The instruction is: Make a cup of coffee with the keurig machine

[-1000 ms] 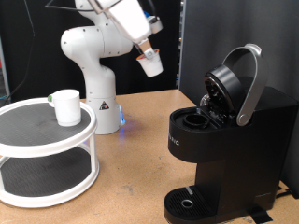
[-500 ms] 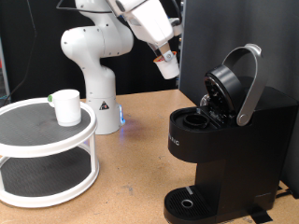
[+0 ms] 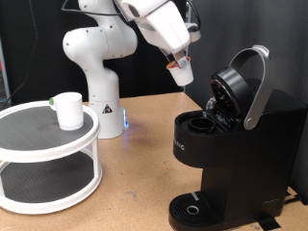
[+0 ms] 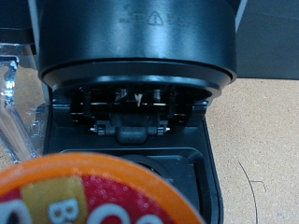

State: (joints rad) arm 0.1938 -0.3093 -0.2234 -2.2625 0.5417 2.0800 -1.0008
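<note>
The keurig machine [image 3: 231, 144] stands at the exterior view's right on the wooden table [image 3: 144, 154], its hinged lid [image 3: 231, 87] swung up and the silver handle [image 3: 258, 87] arched over it, the pod chamber [image 3: 202, 123] open beneath. The gripper [image 3: 179, 64] hangs in the air at about 11 o'clock from that chamber, near the raised lid, its fingers pinched on a small white pod [image 3: 181, 69]. The cup [image 3: 67, 110] sits well apart at the exterior view's left, upright on the upper shelf of a white 2-tier round stand [image 3: 48, 159], at 9 o'clock from the machine. The arm's white base [image 3: 101, 96] stands behind the stand.

From the wrist view, the pod's orange-rimmed, red-marked lid [image 4: 93, 196] fills the near edge, and beyond it the machine's raised lid [image 4: 135, 42] and dark chamber [image 4: 140, 159] face the camera.
</note>
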